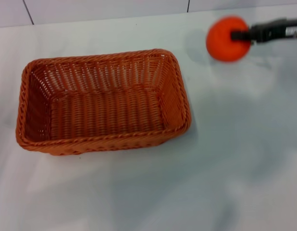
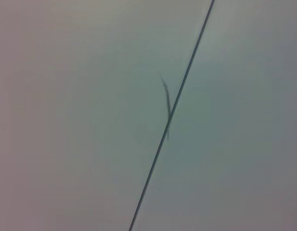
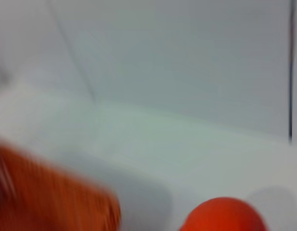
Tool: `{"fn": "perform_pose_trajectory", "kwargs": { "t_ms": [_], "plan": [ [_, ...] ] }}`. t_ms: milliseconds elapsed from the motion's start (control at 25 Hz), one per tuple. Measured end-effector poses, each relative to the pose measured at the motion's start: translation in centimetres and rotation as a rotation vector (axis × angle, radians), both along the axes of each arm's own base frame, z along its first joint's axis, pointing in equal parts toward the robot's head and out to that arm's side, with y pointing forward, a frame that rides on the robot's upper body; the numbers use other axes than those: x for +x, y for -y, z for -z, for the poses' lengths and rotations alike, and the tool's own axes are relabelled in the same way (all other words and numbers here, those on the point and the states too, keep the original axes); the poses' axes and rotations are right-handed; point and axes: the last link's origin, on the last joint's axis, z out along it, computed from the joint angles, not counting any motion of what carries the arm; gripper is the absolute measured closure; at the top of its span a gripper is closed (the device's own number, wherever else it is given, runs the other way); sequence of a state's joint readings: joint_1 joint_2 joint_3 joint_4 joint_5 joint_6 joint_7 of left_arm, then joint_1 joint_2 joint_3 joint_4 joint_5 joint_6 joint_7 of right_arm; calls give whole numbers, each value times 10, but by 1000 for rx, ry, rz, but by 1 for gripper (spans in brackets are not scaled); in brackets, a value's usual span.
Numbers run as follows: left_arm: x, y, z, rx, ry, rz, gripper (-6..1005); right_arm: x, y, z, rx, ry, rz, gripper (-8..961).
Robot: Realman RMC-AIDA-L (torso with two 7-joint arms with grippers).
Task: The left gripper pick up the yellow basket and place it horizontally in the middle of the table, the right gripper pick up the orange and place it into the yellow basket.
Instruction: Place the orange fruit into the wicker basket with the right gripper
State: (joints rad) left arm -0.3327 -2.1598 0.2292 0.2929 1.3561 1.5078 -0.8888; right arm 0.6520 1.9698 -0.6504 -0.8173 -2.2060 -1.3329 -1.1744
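One orange [image 1: 228, 39] is held aloft in the closed right gripper [image 1: 241, 35], right of and beyond the one yellow basket [image 1: 103, 102] resting on the table [image 1: 235, 159]. The fruit is judged firm, smooth and roll-prone, best clasped across its widest girth.

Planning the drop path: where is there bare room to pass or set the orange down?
The basket interior is empty. Bare table lies right of the basket and along the near edge. It is crowded only at far right, where the right gripper holds the orange.
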Motion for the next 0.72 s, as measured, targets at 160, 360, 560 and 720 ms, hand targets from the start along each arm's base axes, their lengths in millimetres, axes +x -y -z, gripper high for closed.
{"fn": "perform_pose_trajectory", "kwargs": {
  "t_ms": [160,360,560,720],
  "plan": [
    [0,1,1,-2,7,-3,405,-18,-3,-13,120,-201,-66,650],
    [0,1,2,-4,10,-4,406,-60,-1,7,118,-405,-216,683],
    [0,2,6,-12,23,-5,406,-108,9,58,-67,-456,-375,705],
    [1,2,8,-16,32,-7,406,-129,17,91,-213,-439,-439,728]
  ]
}}
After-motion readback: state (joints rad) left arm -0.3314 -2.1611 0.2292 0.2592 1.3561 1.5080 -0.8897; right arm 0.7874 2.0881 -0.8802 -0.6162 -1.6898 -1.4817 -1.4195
